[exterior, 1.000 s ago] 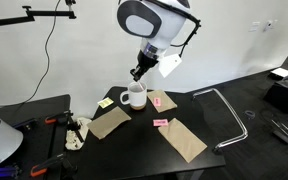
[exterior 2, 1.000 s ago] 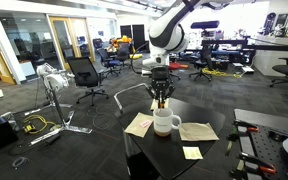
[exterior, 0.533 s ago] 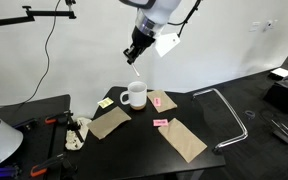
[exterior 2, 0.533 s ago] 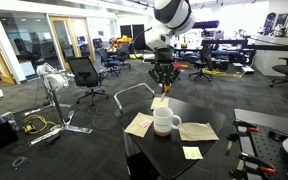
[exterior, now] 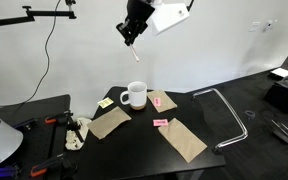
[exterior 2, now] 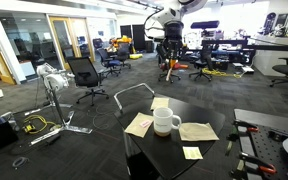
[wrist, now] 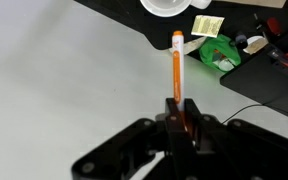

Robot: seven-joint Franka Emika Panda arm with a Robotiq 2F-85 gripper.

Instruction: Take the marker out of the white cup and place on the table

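My gripper [exterior: 131,36] is high above the table, shut on the orange marker [wrist: 177,66], which hangs at a slant from the jaws [wrist: 180,112]. The marker also shows in both exterior views [exterior: 136,55] [exterior 2: 168,68], well clear of the white cup [exterior: 134,96]. The cup stands upright on the black table [exterior: 199,116], handle to one side, and also shows in an exterior view [exterior 2: 165,121]. In the wrist view only the cup's rim [wrist: 170,7] shows at the top edge.
Brown paper pieces [exterior: 109,122] [exterior: 184,140] lie beside the cup, with small pink sticky notes [exterior: 160,122] and a yellow one [exterior: 104,103]. A metal frame [exterior: 232,112] stands at the table's edge. Tools lie on a side bench [exterior: 74,130].
The gripper has risen steadily, lifting the marker out of the cup and high above it. The cup has stayed in place.
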